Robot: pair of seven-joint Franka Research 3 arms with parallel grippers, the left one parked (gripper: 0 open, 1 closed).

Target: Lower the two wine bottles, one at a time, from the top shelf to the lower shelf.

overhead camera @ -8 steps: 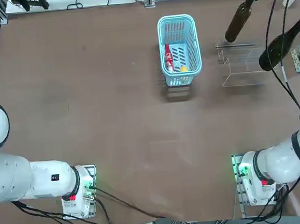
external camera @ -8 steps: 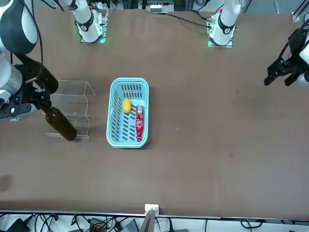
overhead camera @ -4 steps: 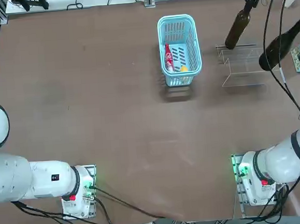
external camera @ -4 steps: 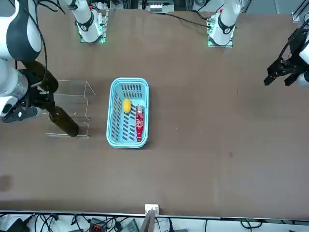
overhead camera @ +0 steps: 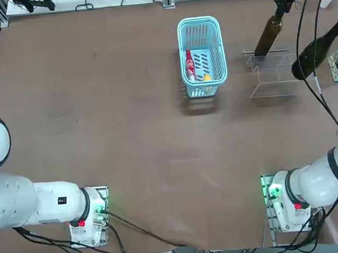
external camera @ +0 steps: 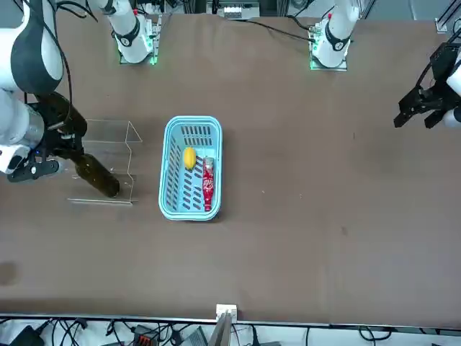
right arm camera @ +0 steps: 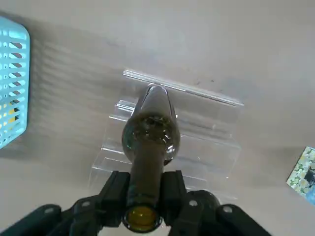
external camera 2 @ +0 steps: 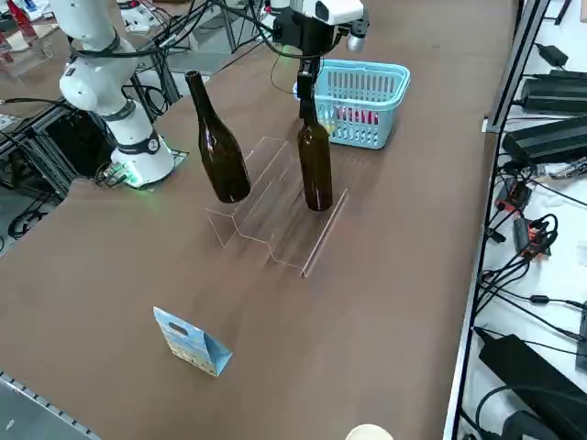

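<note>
My right gripper (right arm camera: 146, 191) is shut on the neck of one wine bottle (external camera 2: 315, 163), also seen from above as the bottle (overhead camera: 267, 37). The bottle hangs nearly upright, and its base is at the lower shelf (external camera 2: 323, 231) of the clear acrylic stand (overhead camera: 273, 74). Whether it rests there or hovers just above I cannot tell. The gripper (external camera 2: 307, 66) is directly over it. The other wine bottle (external camera 2: 218, 147) stands free on the top shelf (external camera 2: 240, 203), on the side nearer the arm's base. In the front view the held bottle (external camera: 98, 177) lies in front of the other bottle (external camera: 63, 113).
A light-blue basket (overhead camera: 199, 24) stands left of the stand, holding a small red bottle (overhead camera: 190, 65) and a yellow item (overhead camera: 206, 76). A small blue card (external camera 2: 190, 341) stands on the table right of the stand. The table's far edge runs just beyond the stand.
The gripper has carried the held bottle down and toward the stand. The bottle has gone from tilted to nearly upright, with its base now at the lower shelf. The other bottle has not moved.
</note>
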